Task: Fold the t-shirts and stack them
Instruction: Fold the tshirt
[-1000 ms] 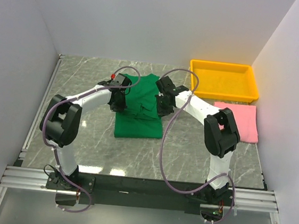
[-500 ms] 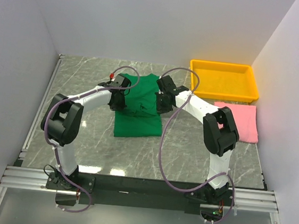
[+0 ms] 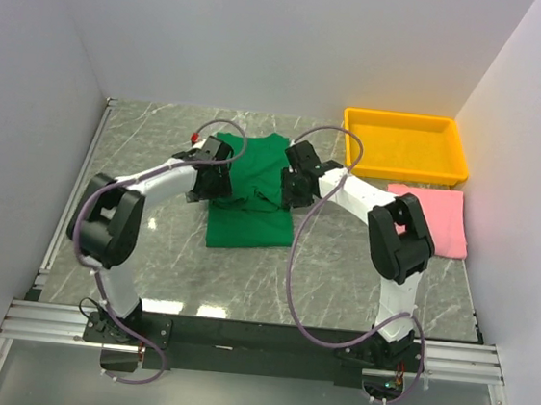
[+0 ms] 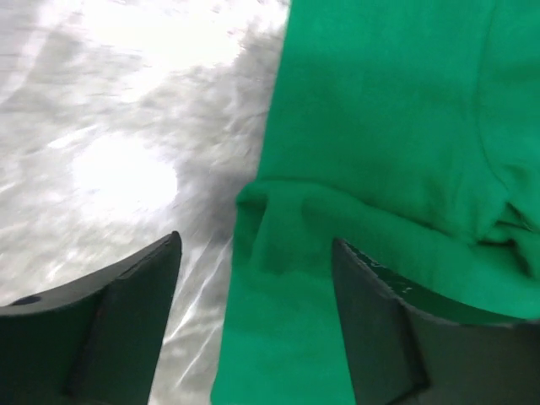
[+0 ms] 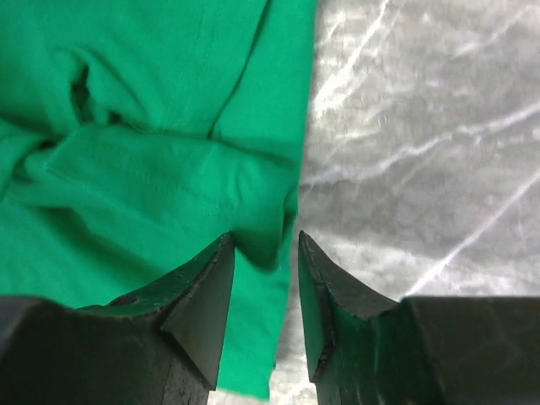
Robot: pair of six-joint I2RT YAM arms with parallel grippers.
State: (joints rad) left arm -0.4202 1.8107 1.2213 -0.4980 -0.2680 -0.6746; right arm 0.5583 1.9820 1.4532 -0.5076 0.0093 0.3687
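The dark green t-shirt (image 3: 252, 196) lies partly folded on the marble table, its lower part flat and its upper part rumpled. My left gripper (image 3: 205, 180) hovers over the shirt's left edge. In the left wrist view it (image 4: 255, 245) stands open, with a folded hem of the green shirt (image 4: 380, 126) below the gap. My right gripper (image 3: 292, 182) is at the shirt's right edge. In the right wrist view it (image 5: 265, 239) is open, and the cloth edge (image 5: 169, 152) hangs loose between the fingers. The pink t-shirt (image 3: 433, 220) lies folded at the right.
A yellow plastic tray (image 3: 350, 134) stands at the back right, just behind the pink shirt. White walls close in the table on the left, back and right. Bare marble (image 3: 151, 142) shows left of the green shirt and in front of it.
Both grippers have gone from shut to open and let go of the green shirt's side edges. The folded-in cloth now rests on the shirt. The left gripper has shifted slightly left.
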